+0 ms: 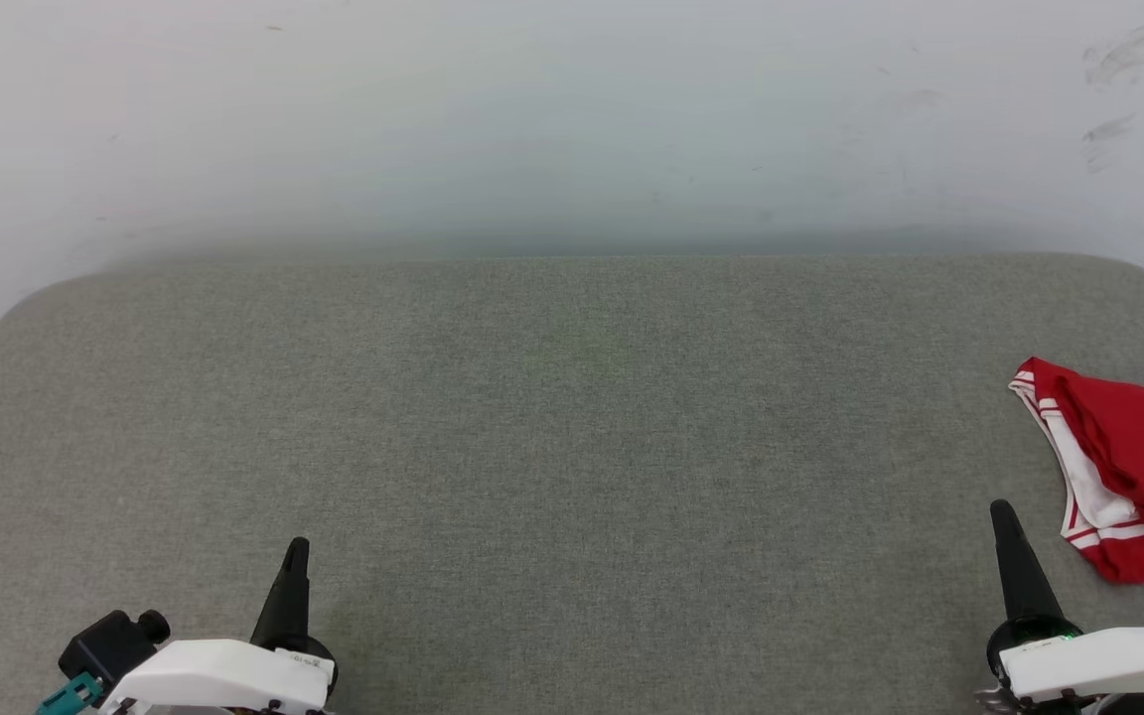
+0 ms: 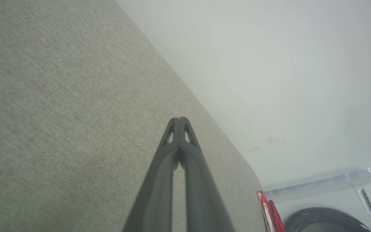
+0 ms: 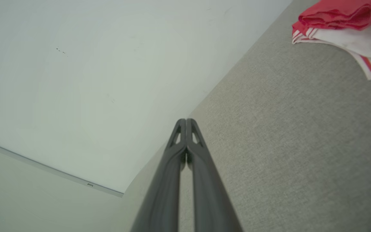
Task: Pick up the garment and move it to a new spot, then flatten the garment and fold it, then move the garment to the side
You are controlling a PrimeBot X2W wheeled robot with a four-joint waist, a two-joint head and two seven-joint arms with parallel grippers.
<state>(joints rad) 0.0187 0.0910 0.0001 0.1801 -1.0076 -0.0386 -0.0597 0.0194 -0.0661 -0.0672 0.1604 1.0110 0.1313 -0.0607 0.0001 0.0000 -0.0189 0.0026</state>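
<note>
Dark-fingered left gripper (image 1: 297,546) and right gripper (image 1: 1002,510) are pointing toward twelve o'clock, fingers pressed together, empty; red-and-white fabric garment (image 1: 1143,447) is lying at three o'clock.

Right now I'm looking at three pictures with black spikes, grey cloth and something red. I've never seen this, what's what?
It is a two-armed robot. The wide picture comes from its head camera, looking down at a grey fabric-covered surface. The black spikes at the bottom are its left gripper and right gripper, each two long dark fingers pressed shut, holding nothing. The other two pictures come from wrist cameras looking along those fingers. The red-and-white garment, edges trimmed in stripes, lies at the surface's right side, partly out of frame, clear of both grippers. The left wrist picture catches a white washing machine.
</note>
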